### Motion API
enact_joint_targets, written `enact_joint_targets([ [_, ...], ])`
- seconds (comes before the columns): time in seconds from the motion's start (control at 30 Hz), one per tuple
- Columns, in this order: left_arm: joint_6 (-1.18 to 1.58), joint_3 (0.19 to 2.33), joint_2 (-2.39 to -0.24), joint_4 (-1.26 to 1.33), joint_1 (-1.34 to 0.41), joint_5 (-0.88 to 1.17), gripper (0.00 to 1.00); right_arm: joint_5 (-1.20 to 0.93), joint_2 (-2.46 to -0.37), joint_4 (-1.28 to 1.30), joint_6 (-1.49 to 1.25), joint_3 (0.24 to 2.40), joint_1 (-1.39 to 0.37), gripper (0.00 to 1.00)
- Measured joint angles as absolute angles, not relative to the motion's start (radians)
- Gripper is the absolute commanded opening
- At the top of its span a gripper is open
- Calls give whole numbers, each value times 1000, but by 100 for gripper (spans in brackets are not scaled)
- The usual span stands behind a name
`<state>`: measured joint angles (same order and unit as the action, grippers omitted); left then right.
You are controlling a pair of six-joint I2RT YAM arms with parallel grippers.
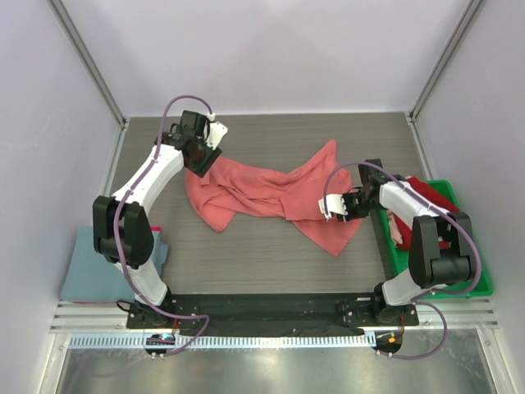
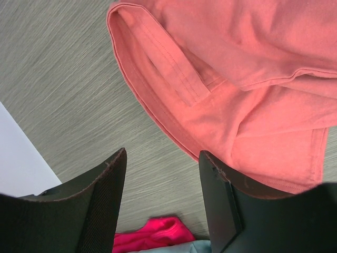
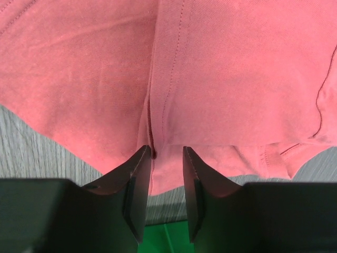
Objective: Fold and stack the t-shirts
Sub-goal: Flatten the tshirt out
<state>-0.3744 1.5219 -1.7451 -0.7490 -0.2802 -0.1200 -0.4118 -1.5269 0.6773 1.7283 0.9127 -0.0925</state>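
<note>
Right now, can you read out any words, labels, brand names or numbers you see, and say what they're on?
None: no readable text shows on the coral t-shirt, the green bin or the table.

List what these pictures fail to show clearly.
Top view: clothes in the green plastic bin, mostly hidden by the right arm.
Top view: light blue folded cloth, partly covered by the left arm.
Right wrist view: whether the right tool pinches the coral-red cotton t-shirt; the fold hides contact.
</note>
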Motion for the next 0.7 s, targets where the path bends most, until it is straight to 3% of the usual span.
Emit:
enact_joint_targets([
  [0.03,-374,1523,-1747,-749,-280,-120,58,-411,-1528,675,1724,913,-93,22],
  [0.1,-374,1528,-1752,-749,-280,-120,58,-409,-1534,673,1714,914,-93,15],
  [0.23,-374,1535,-1756,-748,-280,-120,58,-402,-1560,673,1693,929,-97,10],
  [0.3,-374,1535,-1756,-749,-280,-120,58,-401,-1575,675,1681,943,-101,1],
  [0.6,-398,1534,-1756,-764,-280,-100,57,-442,-1579,673,1433,1185,-104,1],
  [0.67,-408,1533,-1755,-777,-280,-75,54,-450,-1578,627,1324,1283,-104,1],
  [0.7,-413,1533,-1755,-785,-281,-61,46,-451,-1578,603,1272,1327,-104,1],
])
